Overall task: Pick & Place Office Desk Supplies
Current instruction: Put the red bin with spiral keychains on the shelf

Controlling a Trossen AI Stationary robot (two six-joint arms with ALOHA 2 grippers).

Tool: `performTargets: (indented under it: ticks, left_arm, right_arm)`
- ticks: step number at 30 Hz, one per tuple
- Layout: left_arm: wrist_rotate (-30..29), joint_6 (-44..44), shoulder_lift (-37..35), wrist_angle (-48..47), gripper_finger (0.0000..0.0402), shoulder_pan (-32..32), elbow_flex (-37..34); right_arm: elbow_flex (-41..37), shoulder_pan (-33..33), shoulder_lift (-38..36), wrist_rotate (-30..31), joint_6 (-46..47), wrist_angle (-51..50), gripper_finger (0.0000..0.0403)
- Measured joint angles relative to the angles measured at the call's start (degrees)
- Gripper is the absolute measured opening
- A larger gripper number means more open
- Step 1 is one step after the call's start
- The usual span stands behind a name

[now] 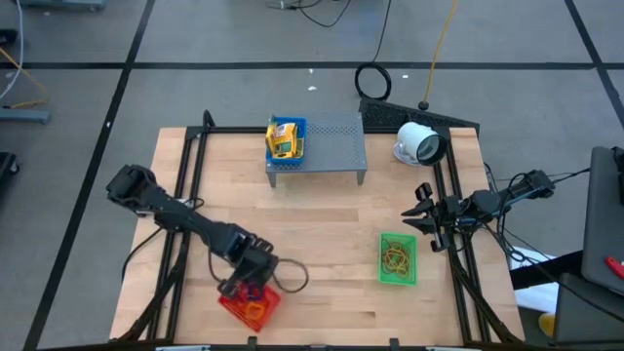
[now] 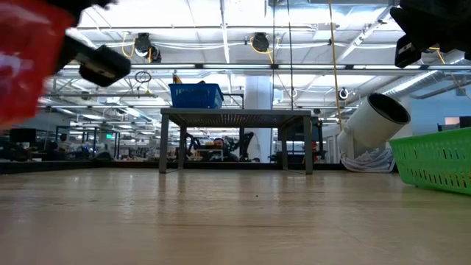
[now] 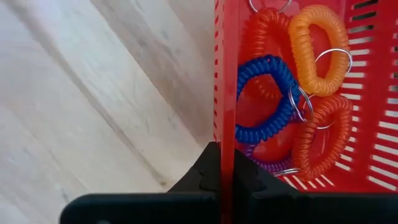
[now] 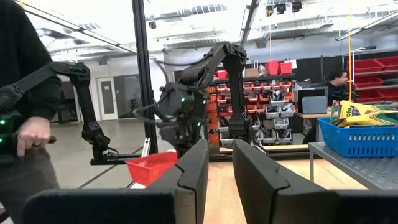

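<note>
The red basket [image 1: 251,304] sits pinched by its wall between the closed fingers of the left gripper [image 1: 246,289], near the table's front edge; in the low view it seems lifted clear of the wood; coiled loops [image 3: 298,93] — orange, blue, red — lie inside it, just ahead of the fingers. Farther out, the blue basket [image 1: 286,141] of crayon packs already rests on the grey stand [image 1: 331,146], and the green basket [image 1: 397,259] sits just beside the waiting right gripper [image 1: 423,216], whose fingers stand slightly apart, holding nothing; placing the red one is probably what remains.
</note>
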Motion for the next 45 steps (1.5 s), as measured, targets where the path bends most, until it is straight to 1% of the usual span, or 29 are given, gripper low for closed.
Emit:
performTargets:
  ticks: [2, 6, 9, 12, 15, 19, 25, 29, 34, 41, 45]
  left_arm:
    - [1.65, -5.08, 0.00, -0.12, 0.0002, 1.48, 1.82]
    - [1.60, -11.46, 0.00, -2.73, 0.0001, 4.49, 5.73]
    - [-0.12, -14.01, 0.00, -5.09, 0.0001, 6.78, 9.11]
    - [-0.41, -14.20, 0.00, -7.06, 0.0001, 9.04, 12.44]
    - [-2.14, -15.26, 0.00, -9.26, 0.0001, 10.93, 15.73]
    - [-2.75, -22.27, -0.02, -11.59, 0.0001, 13.67, 19.92]
    - [-9.36, -38.60, 0.83, -12.99, 0.0000, 18.49, 27.63]
    - [-13.11, -48.47, 2.83, -14.33, 0.0000, 21.26, 34.64]
    - [-16.73, -57.65, 7.33, -17.85, 0.0000, 25.09, 44.76]
    - [-17.16, -60.61, 15.48, -23.33, 0.0000, 31.38, 59.92]
    - [-16.91, -62.70, 20.11, -25.38, 0.0000, 35.14, 66.22]
  right_arm:
    - [0.00, -0.01, -0.01, 0.00, -0.01, 0.00, 0.0063]
    - [0.00, -0.01, -0.01, 0.00, -0.01, 0.00, 0.0064]
    - [0.00, 0.00, -0.02, 0.00, 0.00, 0.00, 0.0063]
    - [0.00, -0.01, 0.00, 0.00, 0.00, 0.00, 0.0064]
    - [0.00, 0.00, 0.00, 0.00, -0.01, 0.00, 0.0063]
    - [0.00, 0.00, -0.02, 0.00, 0.00, 0.00, 0.0063]
    - [0.00, 0.00, 0.00, 0.00, 0.00, 0.00, 0.0063]
    - [0.00, -0.01, -0.01, 0.00, -0.01, 0.04, 0.0064]
    - [0.00, -0.01, -0.02, 0.00, 0.00, 0.04, 0.0064]
    - [0.00, 0.00, -0.02, 0.00, -0.01, 0.02, 0.0063]
    - [0.00, -0.02, -0.02, 0.00, 0.00, 0.02, 0.0064]
